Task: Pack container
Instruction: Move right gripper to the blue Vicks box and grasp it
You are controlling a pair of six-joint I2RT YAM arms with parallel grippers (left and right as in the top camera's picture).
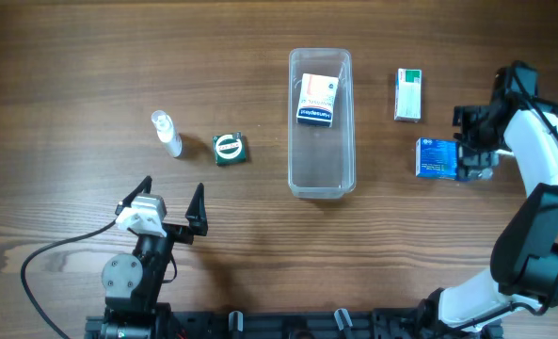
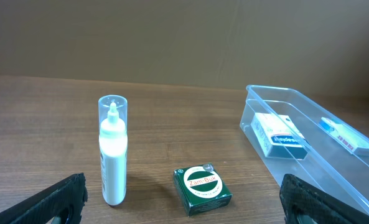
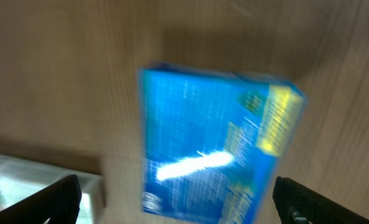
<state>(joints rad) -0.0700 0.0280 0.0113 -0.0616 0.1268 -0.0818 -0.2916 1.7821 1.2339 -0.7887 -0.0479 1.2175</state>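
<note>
Container (image 1: pixel 322 168): clear tub lying lengthwise at mid tabletop (image 1: pixel 71 75) in the overhead view. One white-and-blue box (image 1: pixel 317 100) rests in its far half; the near half is bare. To its left, apart: dark green box (image 1: pixel 230 149), then small bottle (image 1: pixel 167 133). To its right: white-green box (image 1: pixel 408 94) and, nearer the robot, blue box (image 1: pixel 437 158). Right jaws hover open above the blue box. Left jaws are spread wide over bare wood near the front edge, holding nothing. Left wrist view: bottle upright, clear cap on; green box flat, round label up; tub at right with the white-and-blue box inside; fingertips (image 2: pixel 60 200) far apart. Right wrist view, blurred: blue box flat between widely parted fingertips (image 3: pixel 53 199), no contact visible; white-green box at lower left.
</note>
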